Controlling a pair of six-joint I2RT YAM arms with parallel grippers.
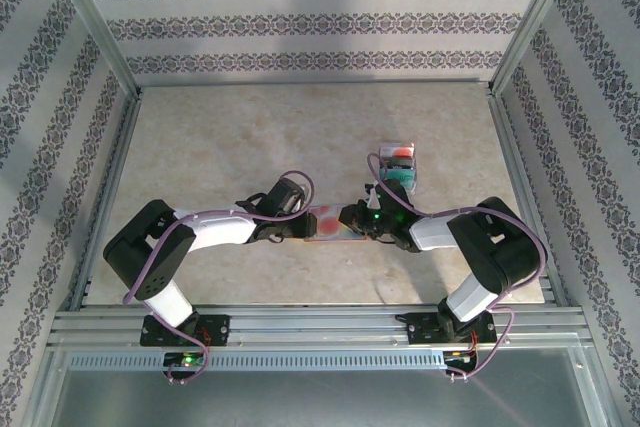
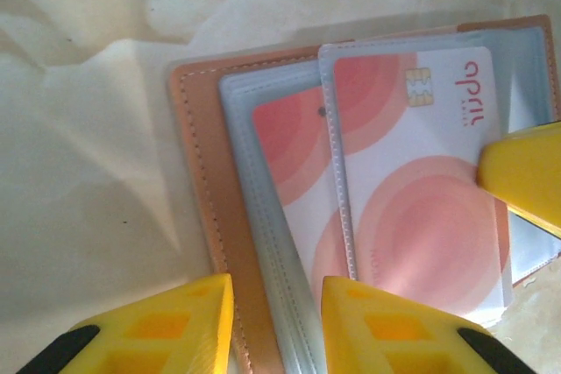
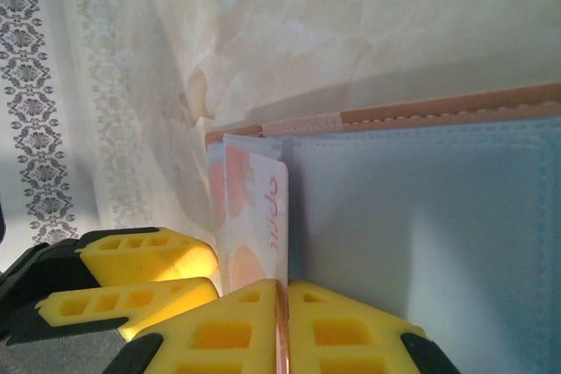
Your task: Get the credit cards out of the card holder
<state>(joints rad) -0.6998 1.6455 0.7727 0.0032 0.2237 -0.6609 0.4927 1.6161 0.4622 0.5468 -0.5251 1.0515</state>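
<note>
Red and teal items sit in a small clear box on the desk [image 1: 230,147], right of centre.
Remaining: two pink credit cards [image 2: 289,155] sit pocketed in the open card holder [image 2: 197,216] at frame centre.
Right tool [image 3: 282,321]: pinched onto the lettered card [image 2: 421,216] at its edge; by my reading, extraction is just starting.
Left tool [image 2: 276,293]: jaws apart, straddling the holder's edge.

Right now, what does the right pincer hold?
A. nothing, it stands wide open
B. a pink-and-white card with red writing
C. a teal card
B: the right pincer is shut on the edge of the pink-and-white card, whose red writing shows just above the fingers. The card lies on the open wallet.
</note>
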